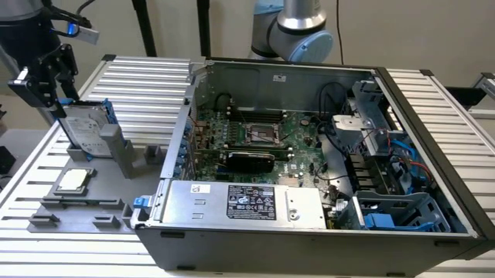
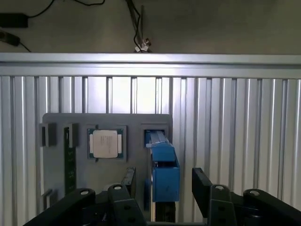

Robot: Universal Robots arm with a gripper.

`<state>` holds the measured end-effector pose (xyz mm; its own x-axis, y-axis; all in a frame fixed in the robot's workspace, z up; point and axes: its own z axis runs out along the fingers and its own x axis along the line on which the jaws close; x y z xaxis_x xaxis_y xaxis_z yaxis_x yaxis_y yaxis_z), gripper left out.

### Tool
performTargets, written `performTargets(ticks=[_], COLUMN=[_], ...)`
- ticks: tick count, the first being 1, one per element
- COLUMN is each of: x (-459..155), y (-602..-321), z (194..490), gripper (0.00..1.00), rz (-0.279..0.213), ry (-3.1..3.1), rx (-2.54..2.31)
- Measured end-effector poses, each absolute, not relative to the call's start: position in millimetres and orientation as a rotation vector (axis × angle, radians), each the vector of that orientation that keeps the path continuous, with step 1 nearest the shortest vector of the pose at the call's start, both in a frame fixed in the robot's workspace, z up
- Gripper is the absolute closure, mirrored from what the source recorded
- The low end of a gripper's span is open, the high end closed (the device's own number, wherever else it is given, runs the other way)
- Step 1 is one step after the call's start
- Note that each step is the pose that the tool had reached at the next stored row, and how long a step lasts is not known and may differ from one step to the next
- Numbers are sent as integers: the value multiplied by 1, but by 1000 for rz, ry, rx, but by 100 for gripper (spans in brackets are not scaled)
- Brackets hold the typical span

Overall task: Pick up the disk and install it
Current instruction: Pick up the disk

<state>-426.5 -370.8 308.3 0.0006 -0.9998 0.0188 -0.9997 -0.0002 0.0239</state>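
Silver-grey metal, flat and rectangular, with a white printed label on its broad face and a blue plastic bracket along its edge: the disk (image 1: 83,130). Standing upright on end in a slot of the grey holder (image 1: 77,211), at the holder's end farthest from the exterior camera. From the wrist, seen edge-on as a narrow blue bar rising out of the holder's slot. Not yet lifted, and outside the case.

Directly over the holder, at the disk's upper end: the black gripper (image 1: 60,95). Fingers (image 2: 202,190) spread apart, one on each side of the disk's thin edge, close to the blue bracket but with a gap on both sides.

Lying flat on the holder, nearer the exterior camera than the disk: a small square silver chip (image 1: 73,179) in a green frame.

Under the holder: a table (image 1: 147,75) of ribbed aluminium slats.

Just beside the holder, on the exterior view's right: an open case (image 1: 309,246), with a green motherboard (image 1: 263,130), a labelled power supply (image 1: 240,202) and blue caddies (image 1: 386,220) inside.
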Motion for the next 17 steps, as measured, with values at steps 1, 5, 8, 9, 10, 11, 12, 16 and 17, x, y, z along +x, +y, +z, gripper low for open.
performTargets(ticks=[1,5,8,9,10,11,12,16,17], x=[-427,-427,-427,-428,-428,-429,-429,-430,-430], y=[-371,-371,-371,-371,-371,-371,-371,-371,-371], z=[306,299,294,292,290,288,287,287,287], gripper=[0,0,0,0,0,0,0,0,0], rz=[-5,-5,-5,-5,-3,-1,3,9,9], ry=[-2200,-2200,-2200,-2200,-2200,-2201,-2202,-2204,-2204], rx=[2201,2200,2200,2201,2201,2202,2204,2209,2209])
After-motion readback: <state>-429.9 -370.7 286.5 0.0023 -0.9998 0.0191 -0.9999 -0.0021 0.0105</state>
